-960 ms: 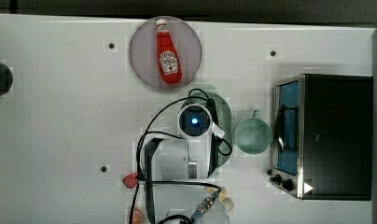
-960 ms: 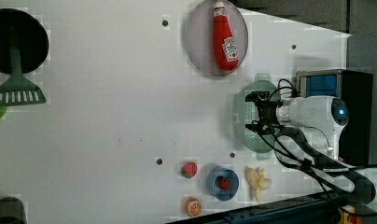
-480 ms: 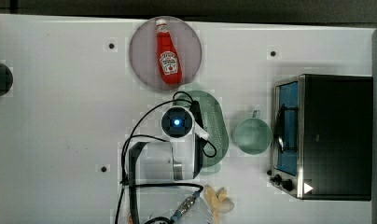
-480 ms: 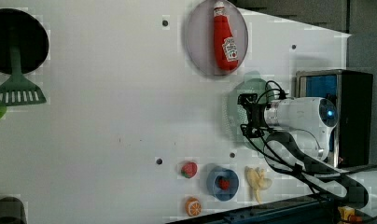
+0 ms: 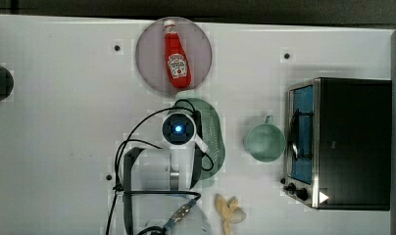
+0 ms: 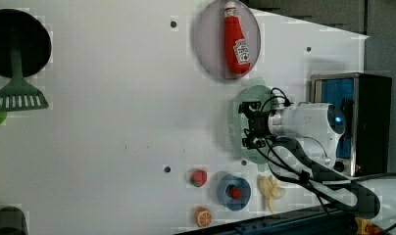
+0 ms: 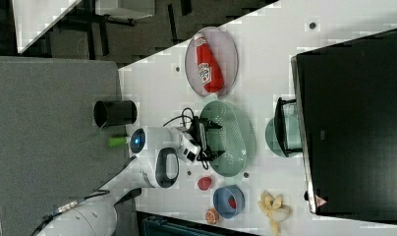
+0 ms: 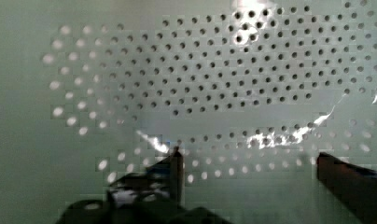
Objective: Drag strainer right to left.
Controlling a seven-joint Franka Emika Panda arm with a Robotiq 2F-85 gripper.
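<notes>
A robot test bench dressed up as a play kitchen, in a lab-like room; the white bench point(image 5: 63, 122) has small dark bolt holes in it, and a white arm with loose black cables is mounted at its edge; toy-like kitchen goods lie about: a ketchup bottle point(image 5: 175, 59) on a round plate point(image 5: 149, 54), a small toaster oven point(image 5: 350, 142), a mint mug point(image 5: 264, 142), a peeled banana point(image 5: 229, 210), a green spatula point(image 6: 18, 93), a blue bowl point(image 6: 234, 192); the right view shows dark floor and table legs past the bench.
</notes>
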